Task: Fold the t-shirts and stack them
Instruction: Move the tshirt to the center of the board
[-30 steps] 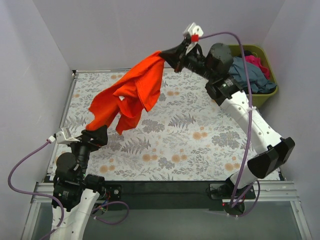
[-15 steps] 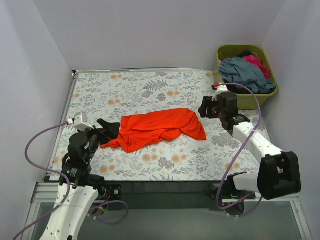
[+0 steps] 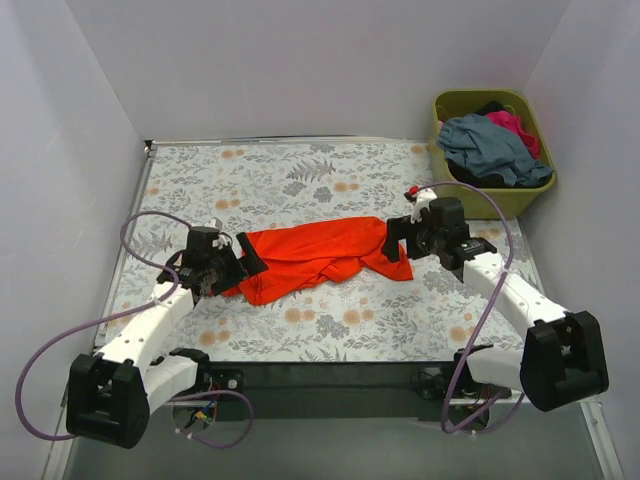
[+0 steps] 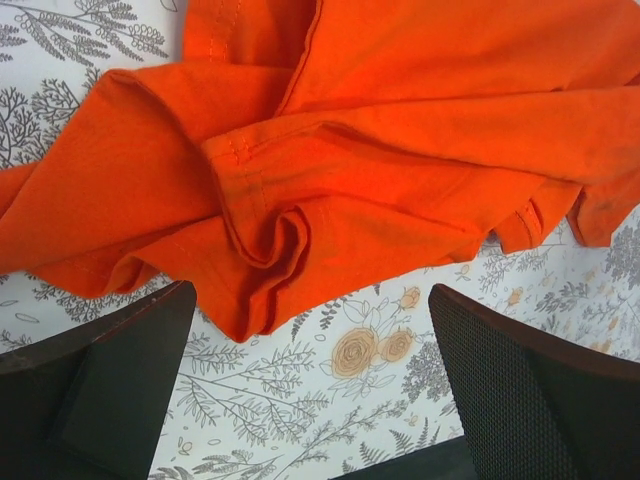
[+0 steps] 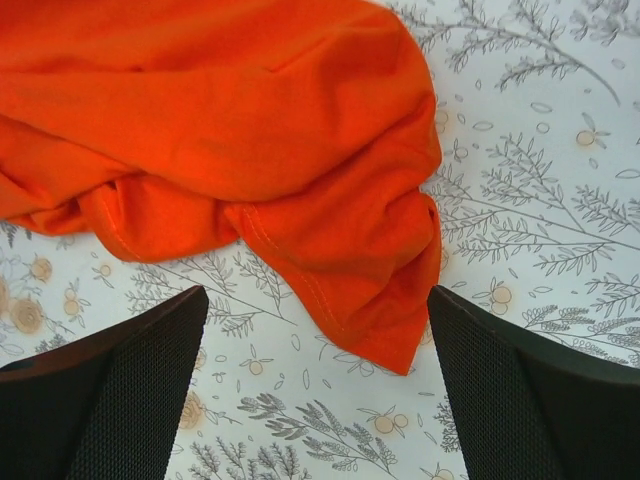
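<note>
The orange-red t-shirt [image 3: 315, 258] is lying bunched across the middle of the table [image 3: 330, 180], a little toward its near edge. The left gripper [image 4: 315, 370] and right gripper [image 5: 320, 385] are hovering at either end, jaws gaping wide, gripping nothing. It's looking light, limp and prone to slumping; the stitched hem corners are offering the surest pinch.

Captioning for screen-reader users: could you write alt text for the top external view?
A crumpled orange-red t-shirt lies across the middle of a floral-patterned table, with the left gripper open at its left end and the right gripper open at its right end. An olive-green basket at the far right corner holds more clothes, grey-blue, pink and dark.
</note>
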Robot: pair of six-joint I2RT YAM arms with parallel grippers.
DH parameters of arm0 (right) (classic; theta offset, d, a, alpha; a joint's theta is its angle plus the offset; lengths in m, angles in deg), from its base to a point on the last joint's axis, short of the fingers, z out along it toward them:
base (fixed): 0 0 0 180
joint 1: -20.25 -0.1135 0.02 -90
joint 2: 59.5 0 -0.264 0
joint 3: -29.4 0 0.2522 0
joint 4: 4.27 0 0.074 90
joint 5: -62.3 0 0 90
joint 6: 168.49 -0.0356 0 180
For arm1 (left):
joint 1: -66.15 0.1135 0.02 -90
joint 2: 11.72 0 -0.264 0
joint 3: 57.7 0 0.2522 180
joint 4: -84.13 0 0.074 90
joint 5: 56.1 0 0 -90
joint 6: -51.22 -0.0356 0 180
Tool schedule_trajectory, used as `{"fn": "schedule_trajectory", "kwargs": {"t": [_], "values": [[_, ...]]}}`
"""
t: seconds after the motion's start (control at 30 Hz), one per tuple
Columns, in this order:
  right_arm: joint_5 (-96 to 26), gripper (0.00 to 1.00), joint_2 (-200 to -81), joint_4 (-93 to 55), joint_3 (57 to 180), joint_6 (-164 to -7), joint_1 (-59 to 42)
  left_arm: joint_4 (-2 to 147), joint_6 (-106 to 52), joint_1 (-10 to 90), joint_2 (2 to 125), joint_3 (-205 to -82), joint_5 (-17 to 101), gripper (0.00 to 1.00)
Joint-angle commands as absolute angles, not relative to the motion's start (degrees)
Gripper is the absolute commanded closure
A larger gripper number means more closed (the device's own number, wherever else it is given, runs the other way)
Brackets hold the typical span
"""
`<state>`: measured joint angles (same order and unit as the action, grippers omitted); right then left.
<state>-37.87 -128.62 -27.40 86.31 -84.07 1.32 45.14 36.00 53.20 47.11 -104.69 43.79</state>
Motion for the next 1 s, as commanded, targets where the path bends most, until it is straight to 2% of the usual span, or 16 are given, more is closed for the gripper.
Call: {"fn": "schedule_trajectory", "kwargs": {"t": [0.0,0.17,0.3,0.6,0.97], "values": [[-37.5,0.18,-130.5,-28.5,86.3,-82.9,1.1,46.1,35.7,52.5,50.4,-108.2,43.0,0.02],[-36.3,0.24,-135.4,-28.6,85.8,-82.2,1.0,48.0,35.8,51.1,53.8,-107.4,41.6,0.02],[-34.6,0.30,-139.0,-28.7,85.9,-81.9,1.0,48.5,35.5,50.0,55.7,-107.3,39.8,0.08],[-33.1,0.33,-140.9,-28.8,85.2,-82.2,1.0,49.1,34.5,48.2,61.1,-109.9,35.8,0.20],[-32.9,0.39,-140.7,-28.8,84.8,-82.9,1.0,48.7,33.0,48.0,62.9,-113.1,30.7,0.21]]}}
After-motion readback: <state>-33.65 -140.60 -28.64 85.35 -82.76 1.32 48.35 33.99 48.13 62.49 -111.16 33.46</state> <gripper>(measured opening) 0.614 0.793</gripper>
